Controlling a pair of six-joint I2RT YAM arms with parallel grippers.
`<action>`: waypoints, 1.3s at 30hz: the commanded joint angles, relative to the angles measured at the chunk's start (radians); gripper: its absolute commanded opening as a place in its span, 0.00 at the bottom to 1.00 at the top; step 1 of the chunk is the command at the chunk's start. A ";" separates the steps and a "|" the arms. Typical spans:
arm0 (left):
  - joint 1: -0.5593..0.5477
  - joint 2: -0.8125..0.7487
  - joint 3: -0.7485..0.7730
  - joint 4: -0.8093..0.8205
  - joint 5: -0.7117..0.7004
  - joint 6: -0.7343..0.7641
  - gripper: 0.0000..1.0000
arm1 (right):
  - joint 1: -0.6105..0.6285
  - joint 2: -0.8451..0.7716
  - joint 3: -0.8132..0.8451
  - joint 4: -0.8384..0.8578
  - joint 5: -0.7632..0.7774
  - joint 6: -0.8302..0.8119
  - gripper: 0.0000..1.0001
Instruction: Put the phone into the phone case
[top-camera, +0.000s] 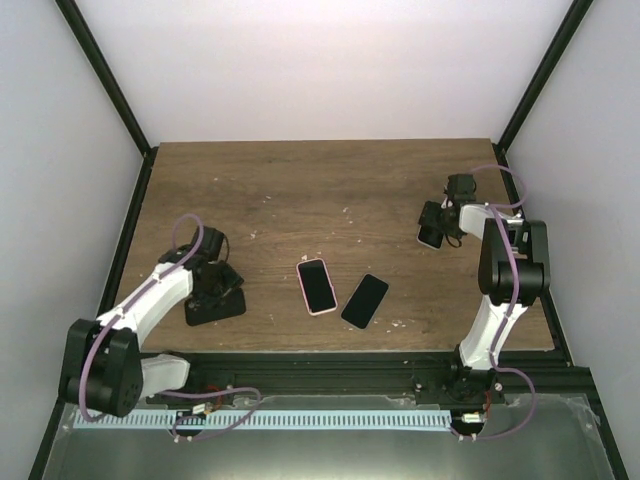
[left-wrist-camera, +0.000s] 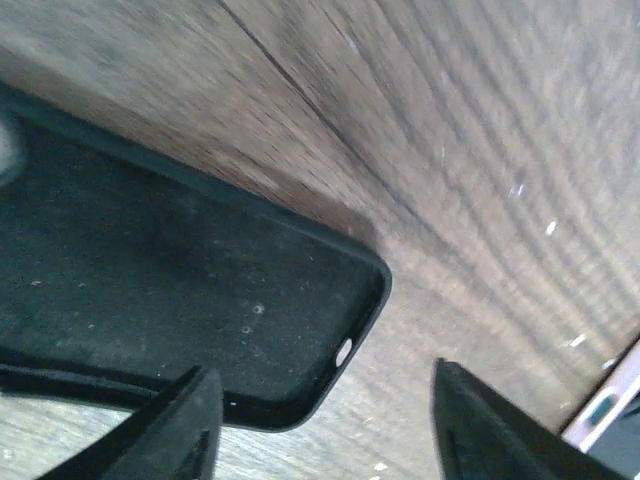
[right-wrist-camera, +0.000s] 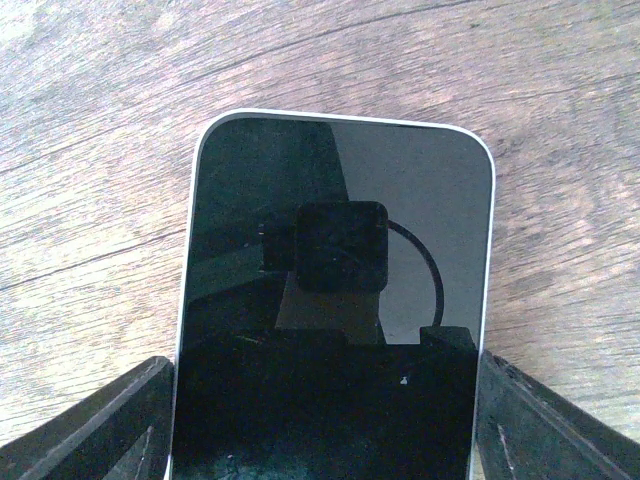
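Observation:
In the right wrist view the phone (right-wrist-camera: 335, 200), black-screened with a white rim, sits between my two fingers, which press on its long sides. From above, my right gripper (top-camera: 436, 226) holds this phone (top-camera: 428, 238) at the table's right side, shut on it. The black phone case (left-wrist-camera: 150, 290) lies hollow side up on the wood at the left. My left gripper (left-wrist-camera: 322, 368) hangs low over its rounded corner, jaws wide apart and open: one finger overlaps the case's edge, the other stands over bare wood. In the top view that case (top-camera: 216, 308) lies just below the left gripper (top-camera: 214, 285).
A phone in a pink case (top-camera: 316, 286) and a black phone (top-camera: 365, 300) lie side by side in the table's near middle. The pink one's corner (left-wrist-camera: 600, 410) shows at the lower right of the left wrist view. Black frame rails run along both table sides.

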 joint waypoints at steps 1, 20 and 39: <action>-0.063 0.072 0.042 0.027 -0.007 0.052 0.50 | 0.000 0.008 -0.030 -0.060 -0.050 0.011 0.66; -0.111 0.189 0.023 0.092 -0.028 -0.019 0.35 | 0.000 0.004 -0.049 -0.037 -0.081 0.029 0.66; -0.130 0.209 0.089 0.086 0.042 -0.263 0.00 | 0.000 -0.014 -0.066 -0.029 -0.098 0.031 0.65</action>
